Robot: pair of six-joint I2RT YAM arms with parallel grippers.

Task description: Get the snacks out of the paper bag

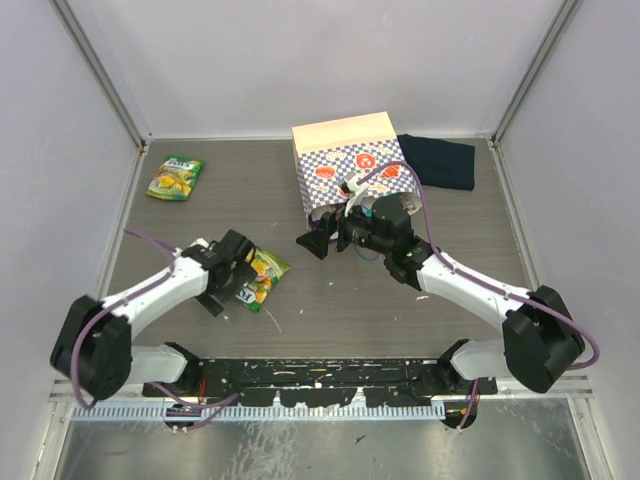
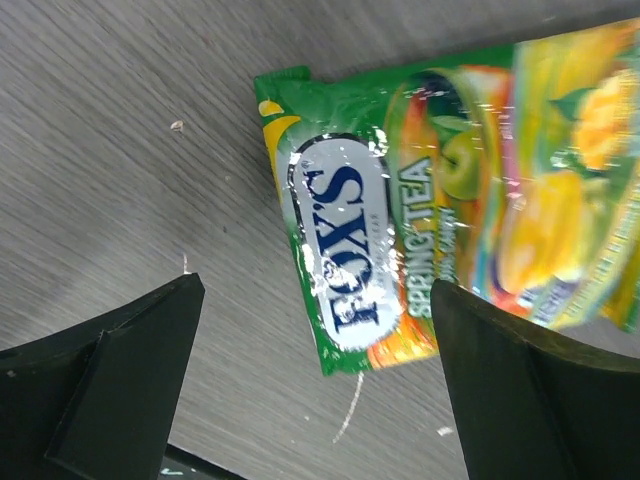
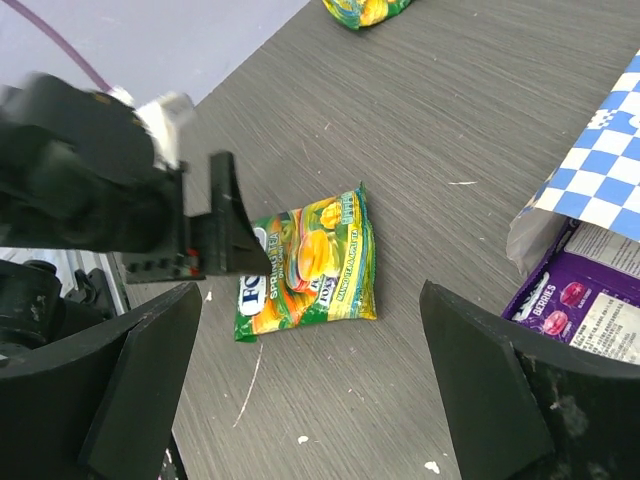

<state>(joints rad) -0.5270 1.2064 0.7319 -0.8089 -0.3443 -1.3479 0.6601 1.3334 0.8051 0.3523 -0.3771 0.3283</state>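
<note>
The paper bag (image 1: 345, 160) lies on its side at the back of the table, its mouth toward me; its checkered edge (image 3: 600, 170) shows in the right wrist view. A purple snack pouch (image 3: 580, 305) sits inside the mouth. One green-yellow pouch (image 1: 263, 277) (image 2: 440, 230) (image 3: 315, 265) lies flat on the table in front of my left gripper (image 1: 238, 280) (image 2: 315, 290), which hovers open over its near edge. Another green-yellow pouch (image 1: 175, 178) (image 3: 365, 10) lies at the far left. My right gripper (image 1: 328, 238) (image 3: 310, 292) is open and holds nothing, just outside the bag's mouth.
A dark navy folded cloth (image 1: 440, 160) lies to the right of the bag at the back. Grey walls close in the table on the left, right and back. The tabletop (image 1: 330, 300) is scratched grey wood grain.
</note>
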